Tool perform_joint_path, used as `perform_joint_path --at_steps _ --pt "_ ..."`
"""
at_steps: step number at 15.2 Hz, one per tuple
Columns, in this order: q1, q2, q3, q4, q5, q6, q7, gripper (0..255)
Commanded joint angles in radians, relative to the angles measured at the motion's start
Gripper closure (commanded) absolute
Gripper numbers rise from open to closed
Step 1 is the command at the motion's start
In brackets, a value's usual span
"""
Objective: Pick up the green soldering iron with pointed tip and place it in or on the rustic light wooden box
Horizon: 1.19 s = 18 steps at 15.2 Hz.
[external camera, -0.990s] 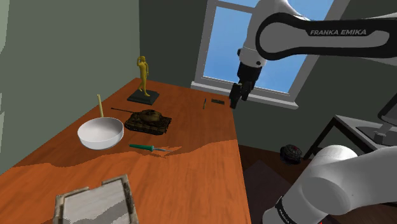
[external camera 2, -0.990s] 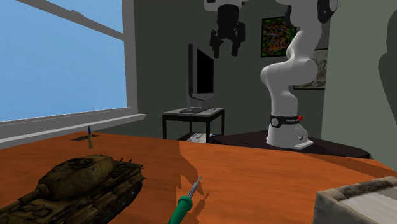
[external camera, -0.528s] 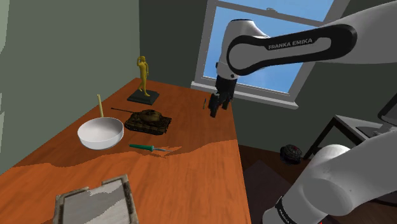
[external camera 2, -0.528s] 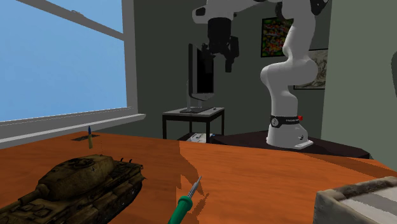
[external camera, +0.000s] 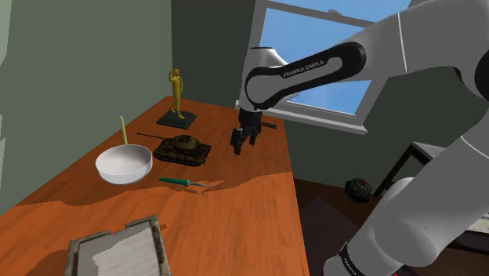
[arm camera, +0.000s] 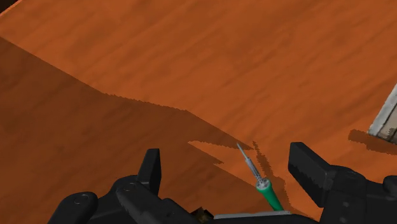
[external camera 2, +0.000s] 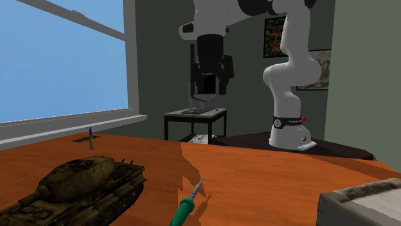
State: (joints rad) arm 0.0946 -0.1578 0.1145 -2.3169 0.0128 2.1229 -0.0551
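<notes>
The green-handled soldering iron (external camera: 182,182) with a thin metal tip lies flat on the orange-brown wooden table (external camera: 251,212), between the white bowl and the table's right edge in the shoulder view. It also shows near the front in the second exterior view (external camera 2: 187,205). My gripper (external camera: 239,143) hangs open in the air above the table, beyond the iron and beside the tank. In the wrist view the iron (arm camera: 261,181) lies on the table far below, between my spread fingers (arm camera: 151,167), untouched. The pale wooden box (external camera: 78,255) sits at the table's near end.
A camouflage toy tank (external camera: 182,149), a white bowl (external camera: 124,163), a thin yellow stick (external camera: 123,129) and a yellow figurine (external camera: 177,94) stand along the shoulder view's left. A monitor on a small stand (external camera 2: 205,74) is behind the arm. The window sill (external camera: 313,116) runs past the table's far end.
The arm has swung down and toward the shoulder view's left, from in front of the window to over the table near the tank. The soldering iron and box have not moved.
</notes>
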Motion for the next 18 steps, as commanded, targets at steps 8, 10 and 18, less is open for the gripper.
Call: perform_joint_path --at_steps 8,10,18 --pt "0.038 0.358 0.039 0.215 0.000 0.113 0.032 0" --pt "0.049 0.435 0.044 0.273 -0.003 0.125 0.038 0" --pt "0.099 0.746 0.060 0.557 -0.017 0.127 0.055 0"
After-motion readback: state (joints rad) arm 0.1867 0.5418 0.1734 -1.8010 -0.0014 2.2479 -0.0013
